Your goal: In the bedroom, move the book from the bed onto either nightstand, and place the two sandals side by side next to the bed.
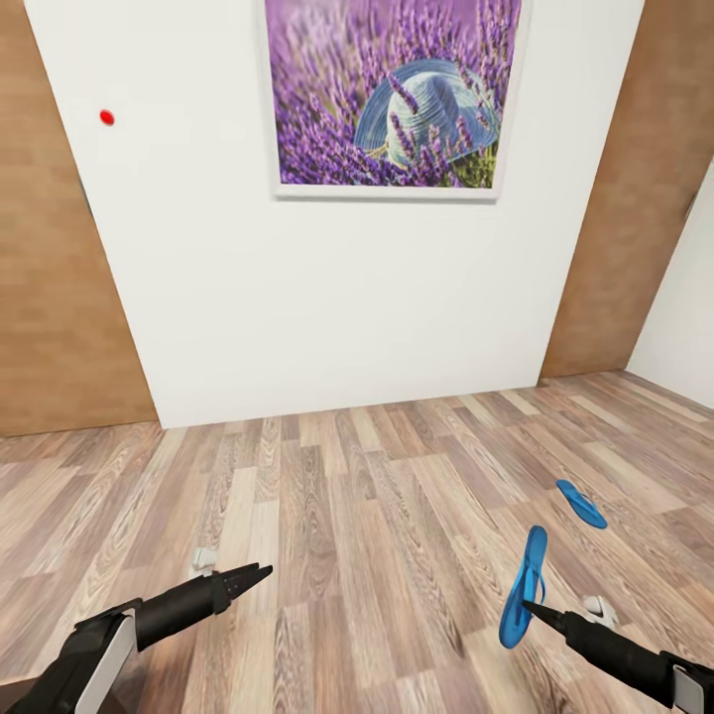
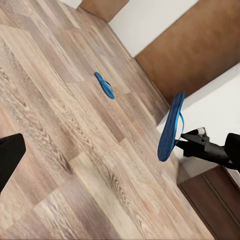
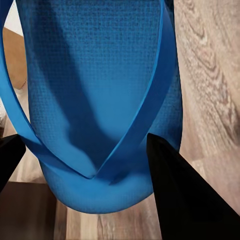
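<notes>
Off the tip of the right gripper (image 1: 535,607) hangs one blue sandal (image 1: 523,587), lifted clear of the wood-plank floor (image 1: 347,516) and standing nearly on edge, its length running up and away from the fingertips. From the right wrist view the sandal's footbed (image 3: 95,85) and V-shaped strap are right in front of the camera, with a dark finger (image 3: 185,195) on one side of it and the other finger at the far edge; the fingers are parted by about the sole's width and clamp the sandal between them. From the left wrist view the same sandal (image 2: 171,127) is seen edge-on, pinched at its lower end by the right gripper (image 2: 186,142).

Beyond the held sandal, farther from the robot and a little to the right of that gripper, the second blue sandal (image 1: 581,504) lies flat on the floor, well apart from the first; it also shows from the left wrist view (image 2: 104,85).

Far to the left of the right gripper, the left gripper (image 1: 260,572) is held low over the floor, its fingers wide apart and nothing between them.

Ahead of both grippers rises a white wall (image 1: 327,297) with a framed picture of a straw hat among lavender (image 1: 392,94) and a small red dot (image 1: 107,117), flanked by brown wooden panels (image 1: 50,297).
</notes>
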You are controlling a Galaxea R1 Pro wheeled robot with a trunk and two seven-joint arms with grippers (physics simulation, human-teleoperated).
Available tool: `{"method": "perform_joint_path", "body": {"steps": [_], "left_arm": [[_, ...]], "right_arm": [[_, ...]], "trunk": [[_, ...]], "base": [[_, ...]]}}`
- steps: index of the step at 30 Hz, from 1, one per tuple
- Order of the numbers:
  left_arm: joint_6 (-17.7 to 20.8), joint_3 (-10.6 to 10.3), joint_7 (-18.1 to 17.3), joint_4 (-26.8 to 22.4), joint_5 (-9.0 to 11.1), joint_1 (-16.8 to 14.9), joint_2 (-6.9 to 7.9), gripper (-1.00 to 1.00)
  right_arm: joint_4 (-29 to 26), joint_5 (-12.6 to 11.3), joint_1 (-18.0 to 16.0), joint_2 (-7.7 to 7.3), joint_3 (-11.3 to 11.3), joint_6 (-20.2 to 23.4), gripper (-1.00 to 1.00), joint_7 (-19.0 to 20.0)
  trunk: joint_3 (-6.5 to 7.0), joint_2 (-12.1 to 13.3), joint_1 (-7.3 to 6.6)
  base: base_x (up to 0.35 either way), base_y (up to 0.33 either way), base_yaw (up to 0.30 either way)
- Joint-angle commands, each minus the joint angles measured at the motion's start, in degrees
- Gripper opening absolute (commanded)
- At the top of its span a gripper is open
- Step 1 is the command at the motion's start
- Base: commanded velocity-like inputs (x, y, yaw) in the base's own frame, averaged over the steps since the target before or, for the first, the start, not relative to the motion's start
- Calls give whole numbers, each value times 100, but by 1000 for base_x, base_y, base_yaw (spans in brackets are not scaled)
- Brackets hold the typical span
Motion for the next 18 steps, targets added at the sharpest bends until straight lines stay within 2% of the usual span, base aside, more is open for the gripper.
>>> {"method": "perform_joint_path", "body": {"steps": [1,4,8,18], "left_arm": [[50,1,-10,1,26,-2,1,100],[49,1,-3,2,26,-1,1,100],[49,-3,-2,3,26,-1,-6,100],[40,1,-1,3,-10,-3,-136,100]], "right_arm": [[16,-65,-8,1,48,71,-100,19],[16,-65,-8,1,48,69,-100,20],[16,-65,-8,1,48,69,-100,19],[16,-65,-8,1,48,72,-100,19]], "trunk": [[17,-1,-4],[84,3,-11],[155,164,-99],[335,565,-319]], "base": [[0,0,0],[0,0,0],[0,0,0],[0,0,0]]}}
